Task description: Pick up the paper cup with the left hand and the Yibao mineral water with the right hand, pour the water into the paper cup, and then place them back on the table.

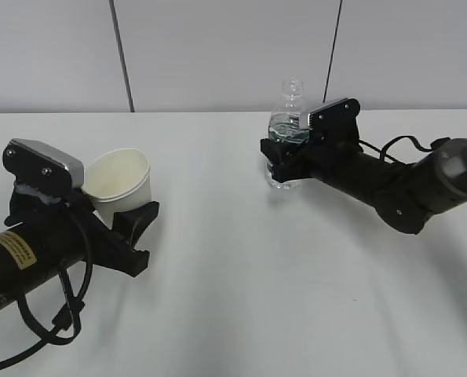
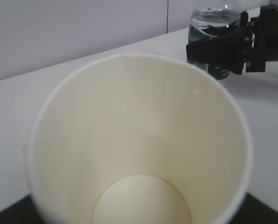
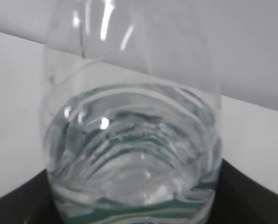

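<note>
Exterior view, yellow sticker on left gripper [image 1: 131, 228], text unreadable

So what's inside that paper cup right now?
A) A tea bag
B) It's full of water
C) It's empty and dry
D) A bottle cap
C: the left wrist view looks straight into the paper cup and shows only its bare cream bottom and walls.

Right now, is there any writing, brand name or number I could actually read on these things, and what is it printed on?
None can be read.
Yellow sticker on the black left arm: dark print, too small and blurred.
Dark green label on the small clear plastic water bottle: mostly hidden by the right hand; no lettering legible.
Plain cream-white paper cup: no print visible.
</note>
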